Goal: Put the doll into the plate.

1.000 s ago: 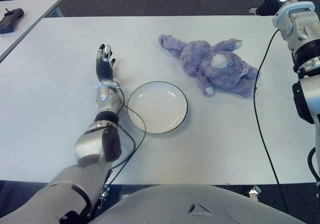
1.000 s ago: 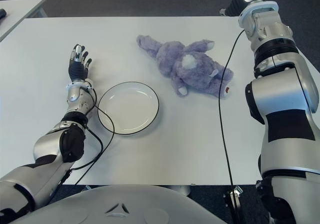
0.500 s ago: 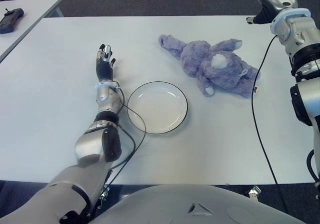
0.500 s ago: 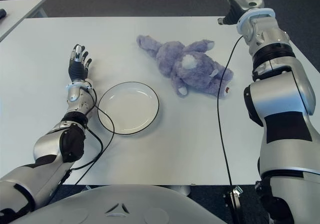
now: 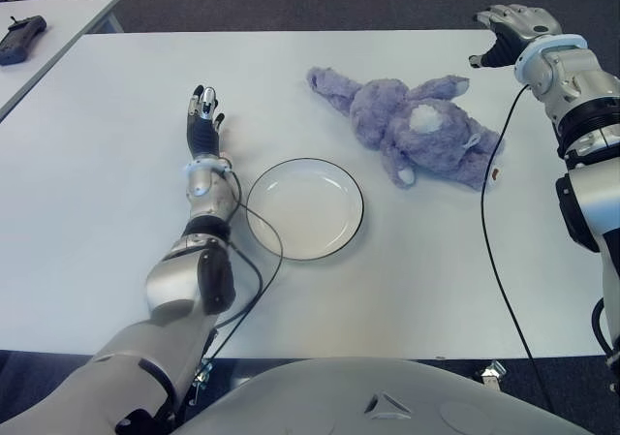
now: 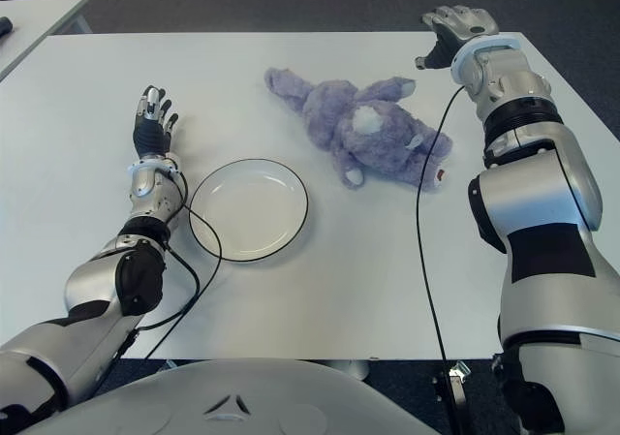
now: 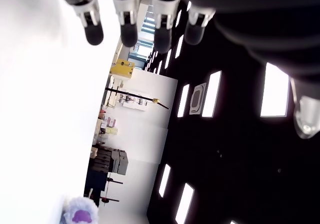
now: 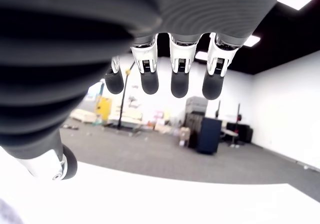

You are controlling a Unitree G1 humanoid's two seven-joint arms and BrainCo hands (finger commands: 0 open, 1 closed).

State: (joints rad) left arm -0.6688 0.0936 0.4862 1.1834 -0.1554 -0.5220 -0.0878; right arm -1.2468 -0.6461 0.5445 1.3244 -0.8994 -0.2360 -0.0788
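1. Right hand (image 5: 509, 30) is up at the far right part of the bench (image 5: 116, 212), beyond and to the right of the doll (image 5: 412, 130), not touching it. Fingers (image 8: 180, 77) spread and loose in the wrist view, nothing held.
2. Left hand (image 5: 201, 120) shows just left of the plate (image 5: 305, 209), fingers pointing away from the robot, open, holding nothing. Idle, as far as I can judge.
3. Doll is lying flat on the bench, to the far right of the plate and apart from it. One long limb or ear stretches toward the far left; white patch on top.
4. Plate has nothing in it.
5. Progress: nothing done yet. No grasp and no lift, doll not in plate. Looks like the reach stage for the right hand.
6. Left to do, by my read: bring the right hand over the doll's body, close on it, carry it left and toward the robot, release over the plate.
7. Right forearm comes in from the right edge, wrist bent so the palm faces down toward the bench. A black cable (image 5: 489, 232) hangs from that arm and runs close by the doll; may snag.
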